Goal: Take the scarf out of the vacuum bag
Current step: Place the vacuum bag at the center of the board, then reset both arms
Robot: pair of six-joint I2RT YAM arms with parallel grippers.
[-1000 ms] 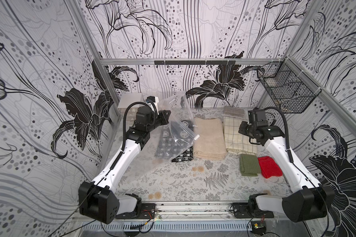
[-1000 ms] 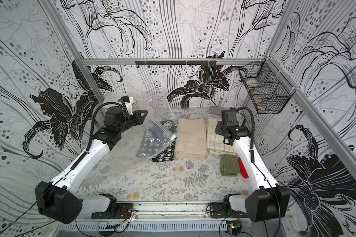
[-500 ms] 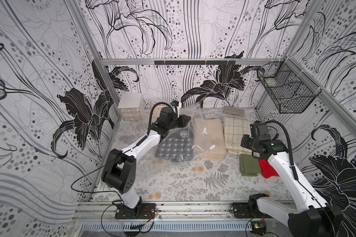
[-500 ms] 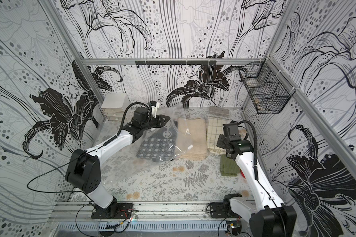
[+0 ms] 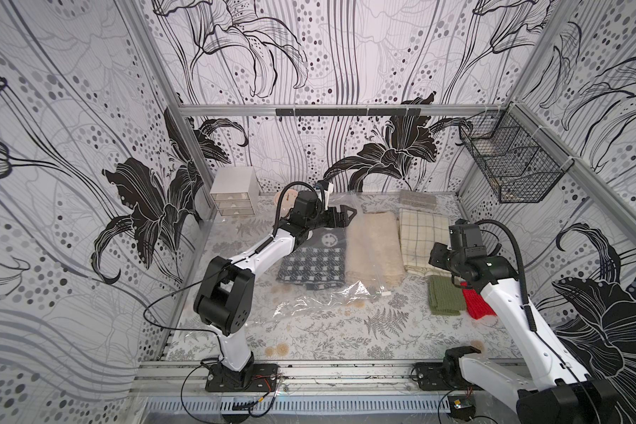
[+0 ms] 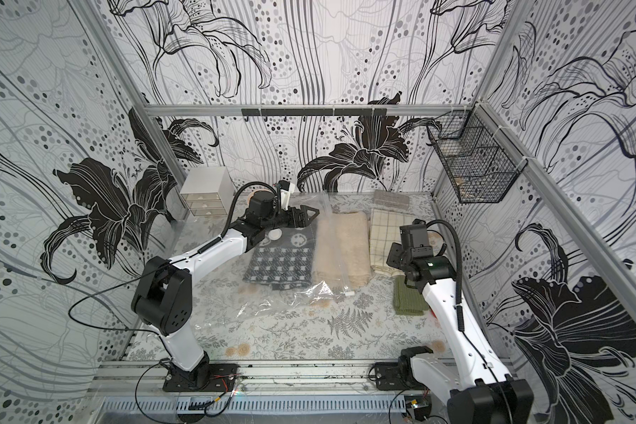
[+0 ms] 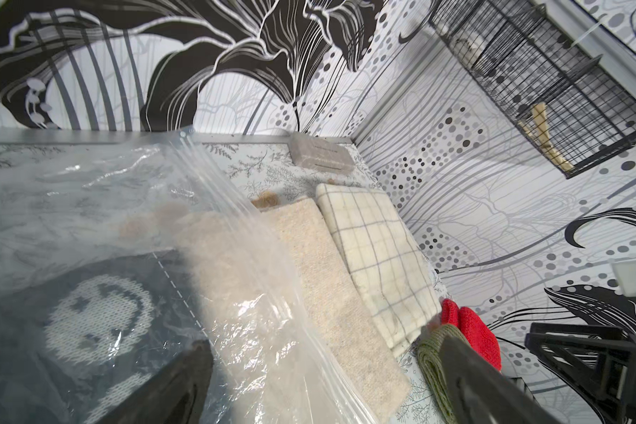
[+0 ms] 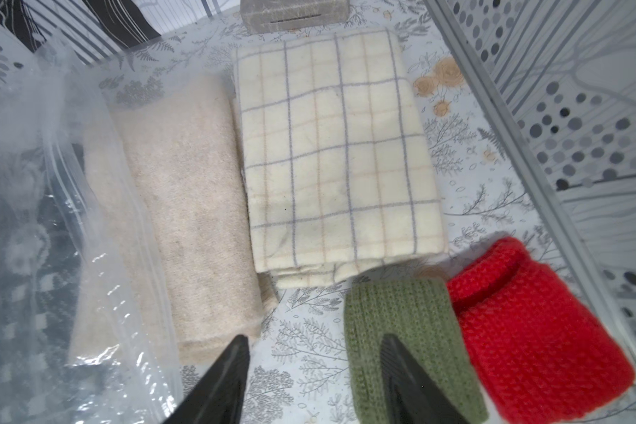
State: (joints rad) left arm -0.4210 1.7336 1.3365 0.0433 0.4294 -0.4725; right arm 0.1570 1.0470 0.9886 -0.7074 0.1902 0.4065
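Plastic covers the middle of the table (image 5: 346, 341): the vacuum bag (image 5: 320, 299) lies flat and crinkled, running from 12 o'clock toward 6. Its white zip slider (image 5: 385, 294) is at the near edge and its round valve disc (image 6: 274, 234) at the far end. Through the film we see the dark patterned scarf (image 5: 311, 262), folded, at about 11 o'clock from centre. We cannot tell whether it sits inside the bag or merely under it. The bag also overlaps the beige cloth (image 5: 373, 242) just beside the scarf. Up at 2 o'clock hangs a wire basket (image 5: 511, 165) with pale sticks (image 7: 538, 121) in it. A small chest of 3 drawers (image 5: 233, 196), all shut, stands at 10 o'clock.

The left gripper (image 5: 347, 216) hovers over the bag's far end, jaws spread wide, gripping nothing. The right gripper (image 8: 314, 339) gapes too, empty, above bare table between the beige cloth and a green knit (image 8: 393, 308).

The left arm (image 5: 268, 249) has its elbow raised and its forearm stretched toward 12 o'clock. The right arm (image 5: 507, 304) rises from 5 o'clock, with its wrist bent down near 3.
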